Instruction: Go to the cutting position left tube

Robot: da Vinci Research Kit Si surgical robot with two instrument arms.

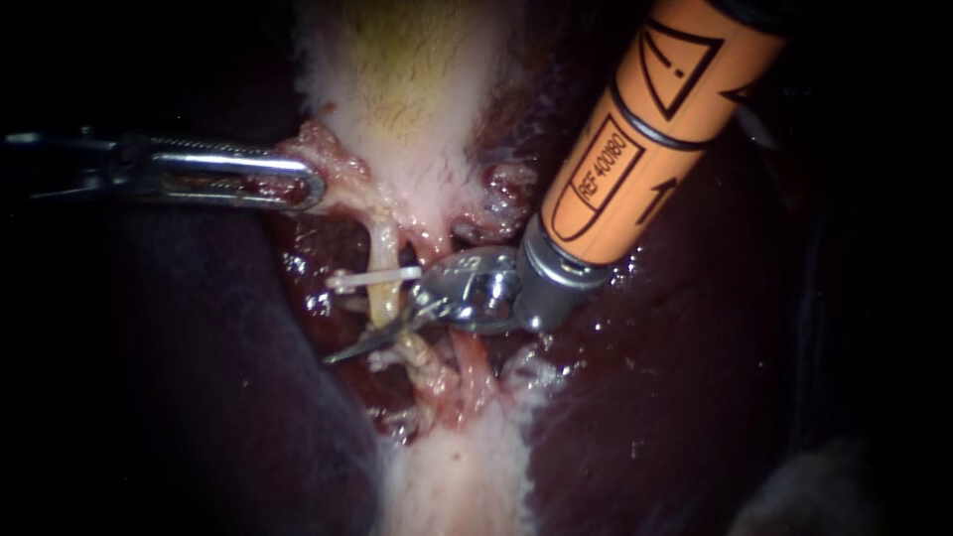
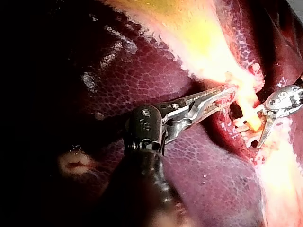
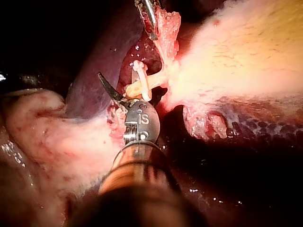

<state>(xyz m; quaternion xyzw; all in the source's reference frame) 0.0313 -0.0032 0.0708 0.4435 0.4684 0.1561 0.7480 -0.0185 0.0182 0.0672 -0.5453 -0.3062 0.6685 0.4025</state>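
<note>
Markings: the orange sleeve [image 1: 635, 129] of your right instrument [image 1: 387, 323] carries black printed symbols and a boxed line of lettering.
Left side: your left instrument [image 1: 303, 186] has its jaws pinching the gallbladder [image 1: 397, 79] at its ragged lower edge.
Right side: your blades stand spread, gripping nothing.
Left tube [image 1: 385, 243]: pale yellow, crossed by a white clip [image 1: 372, 279]; your blades straddle it just below that clip.
Room: dark liver [image 1: 179, 397] walls both sides of a narrow trough.

Clip [image 1: 372, 279] crosses left tube [image 1: 385, 304]; liver [image 1: 199, 397] flanks gap; left instrument [image 1: 303, 187] grips tissue [image 1: 336, 164] above.
</note>
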